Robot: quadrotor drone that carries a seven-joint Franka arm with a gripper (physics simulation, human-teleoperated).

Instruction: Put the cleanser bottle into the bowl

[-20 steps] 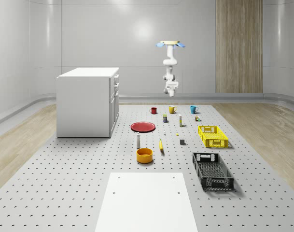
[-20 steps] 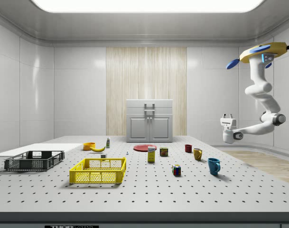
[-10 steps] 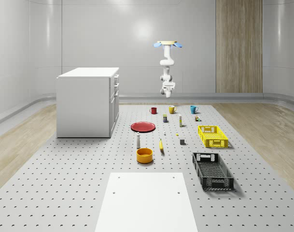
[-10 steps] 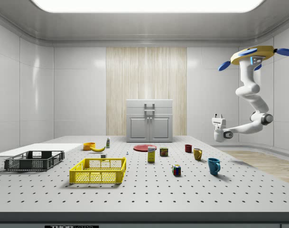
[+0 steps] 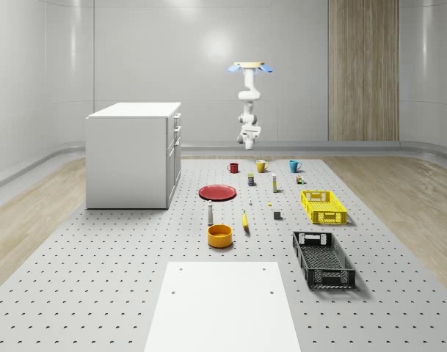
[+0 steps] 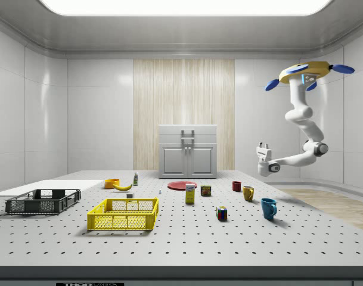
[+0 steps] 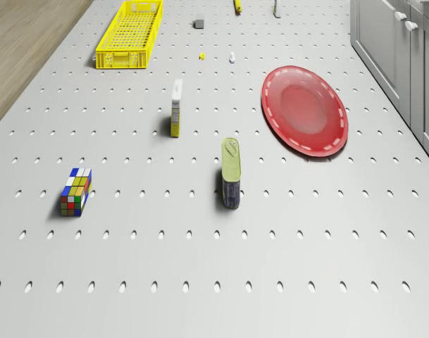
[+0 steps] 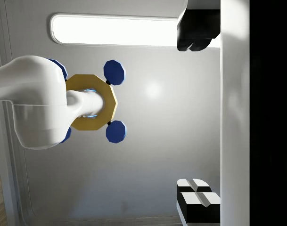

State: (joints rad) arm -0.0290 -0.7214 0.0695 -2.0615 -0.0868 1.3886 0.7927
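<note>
Jaws (image 6: 263, 145) spread empty, drone (image 6: 304, 72) hovering beyond mugs (image 5: 261, 166), cleanser bottle (image 5: 210, 213) beside bowl (image 5: 219, 235).

The perforated table (image 5: 98, 279) looks matt grey metal. The red plate (image 7: 304, 110) is glossy; the yellow crate (image 7: 129, 34) looks like plastic mesh.

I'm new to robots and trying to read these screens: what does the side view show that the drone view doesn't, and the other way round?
Side view: the drone itself, hovering high over the table's end near the mugs, its gripper open in mid-air; also the orange bowl, black crate and blue mug. Drone view: the red plate seen face-on from above, with its white dashed ring. Both: the red plate, yellow crate and Rubik's cube.
</note>
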